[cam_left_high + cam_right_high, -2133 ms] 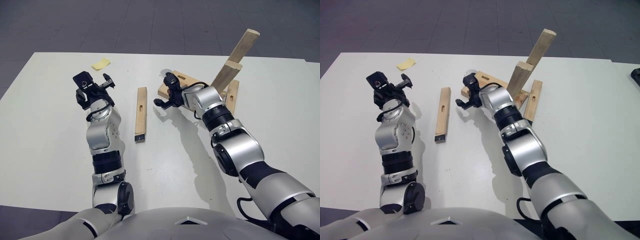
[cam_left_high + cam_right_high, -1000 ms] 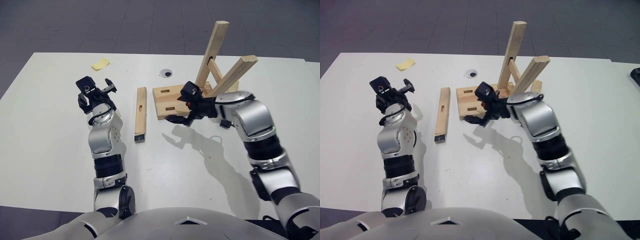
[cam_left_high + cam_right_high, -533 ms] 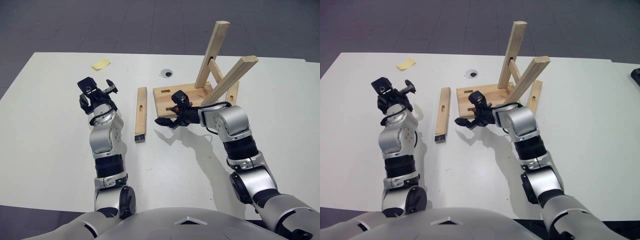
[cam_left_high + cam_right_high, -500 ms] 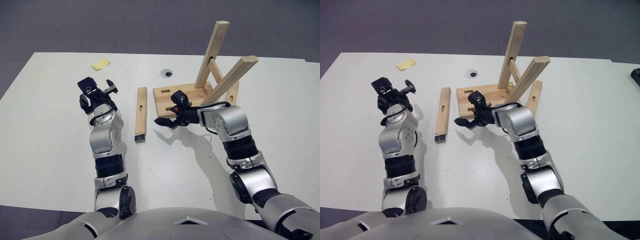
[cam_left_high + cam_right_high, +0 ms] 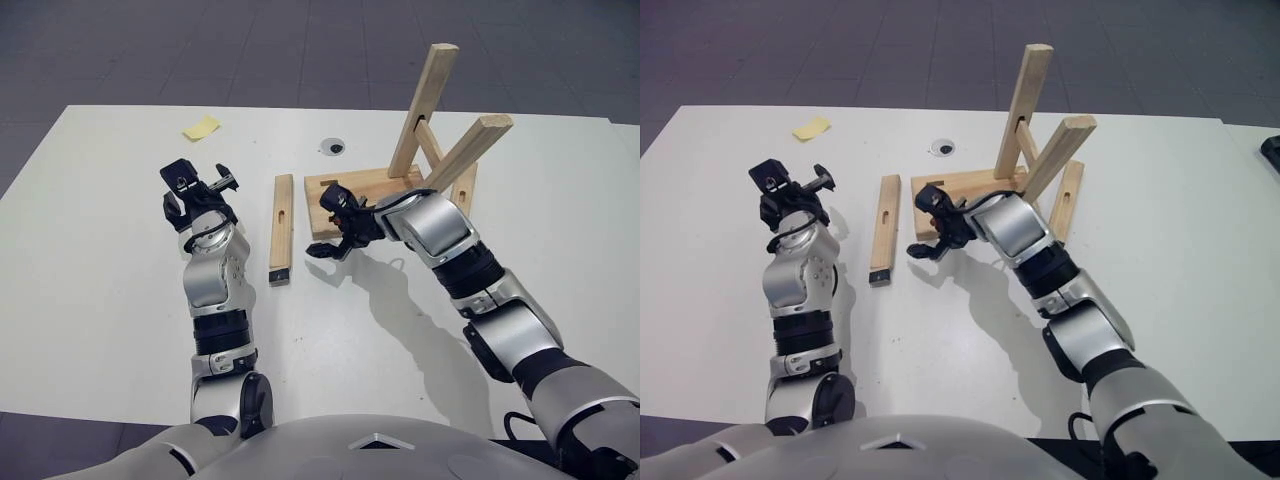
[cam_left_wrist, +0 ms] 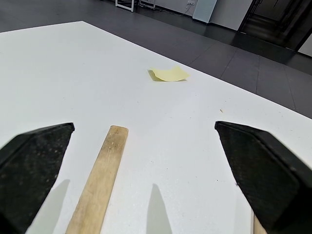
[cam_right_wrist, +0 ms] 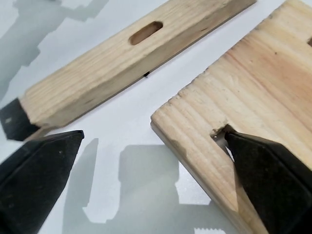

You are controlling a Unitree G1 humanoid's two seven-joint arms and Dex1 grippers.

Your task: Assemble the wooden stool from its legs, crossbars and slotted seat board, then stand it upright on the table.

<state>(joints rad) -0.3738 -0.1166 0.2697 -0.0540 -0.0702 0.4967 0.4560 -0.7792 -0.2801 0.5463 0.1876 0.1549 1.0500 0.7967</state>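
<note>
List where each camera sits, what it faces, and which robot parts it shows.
Left and right eye views: on the head, looking forward and down at the table; left arm and right arm show; same scene.
Left wrist view: on the left wrist, facing the yellow note; open left fingers show.
Right wrist view: on the right wrist, close over a corner of the seat board and the loose leg; open right fingers show.
Eye views share that note, board and leg.
</note>
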